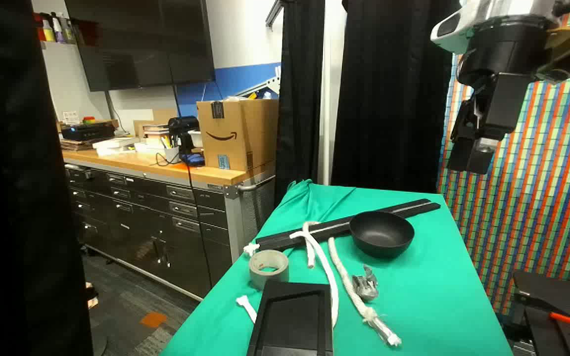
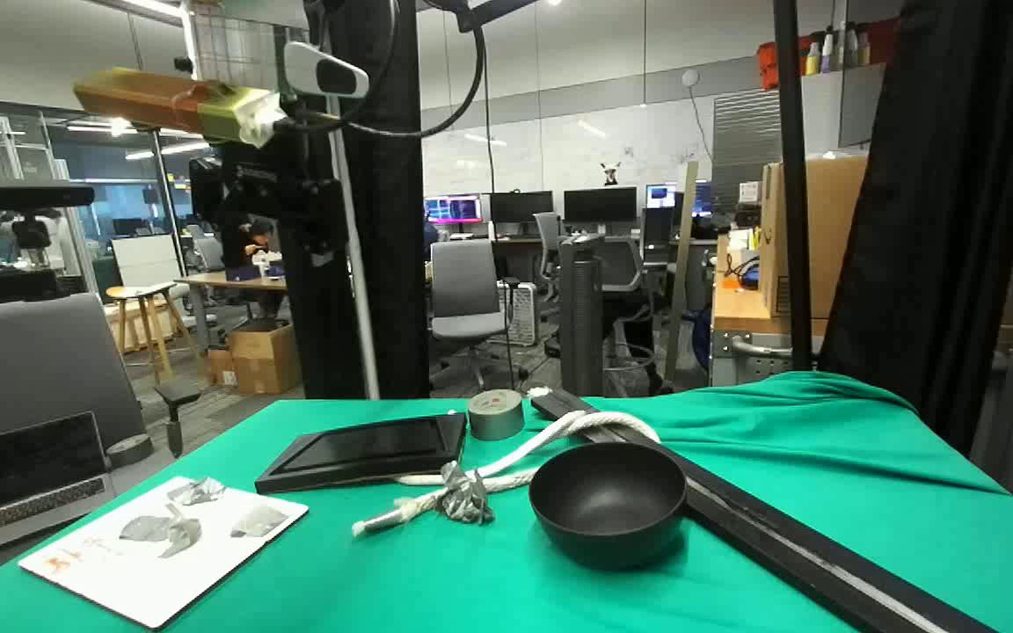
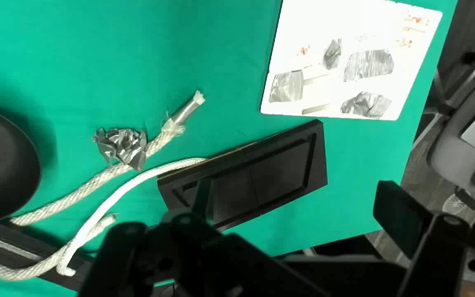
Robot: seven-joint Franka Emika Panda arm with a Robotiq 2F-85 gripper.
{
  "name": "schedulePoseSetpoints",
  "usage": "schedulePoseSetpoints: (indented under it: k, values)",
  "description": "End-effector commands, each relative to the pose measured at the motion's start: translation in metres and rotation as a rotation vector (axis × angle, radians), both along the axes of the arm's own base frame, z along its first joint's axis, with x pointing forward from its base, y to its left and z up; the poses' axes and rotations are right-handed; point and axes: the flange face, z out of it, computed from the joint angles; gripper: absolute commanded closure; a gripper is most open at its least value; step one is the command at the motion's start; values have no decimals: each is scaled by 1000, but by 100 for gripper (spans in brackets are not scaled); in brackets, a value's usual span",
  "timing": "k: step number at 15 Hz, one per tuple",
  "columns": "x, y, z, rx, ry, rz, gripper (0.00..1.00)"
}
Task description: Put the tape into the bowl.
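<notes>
High over the green cloth, the gripper hangs with its fingers spread wide and nothing held; the wrist view looks down between them onto the black slab. At the slab's far end in an exterior view, near the left edge of the cloth, the tape lies flat, hole upward. I'd expect a firm, fairly light roll, smooth-walled but hardly slippery, and not fragile. Two holds suggest themselves: across the outer wall at its widest (if the fingers can span it, which I can't judge), or one finger down the hole and one outside, pinching the wall on the side away from the slab. To the right and a little farther off sits the bowl, upright, beside the black rod; whether those two touch I can't tell. Several things are hard to read. The slab's corner covers part of the tape's foot in an exterior view, so contact there is uncertain. From the wrist I can't make out the tape at all; the gripper's own dark bulk fills much of the lower part, and the bowl is cut off at the left. Partly against the black curtain in an exterior view, the gripper nearly vanishes.
</notes>
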Motion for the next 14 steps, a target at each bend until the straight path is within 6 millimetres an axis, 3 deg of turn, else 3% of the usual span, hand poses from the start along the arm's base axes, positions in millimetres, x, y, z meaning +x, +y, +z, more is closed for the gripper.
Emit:
schedulePoseSetpoints:
  k: [1,4,14]
  values:
    - [1,1,4,2,-5,0,0]
    - [1,1,12,7,-22,1,0]
    - [1,1,13,8,-23,1,0]
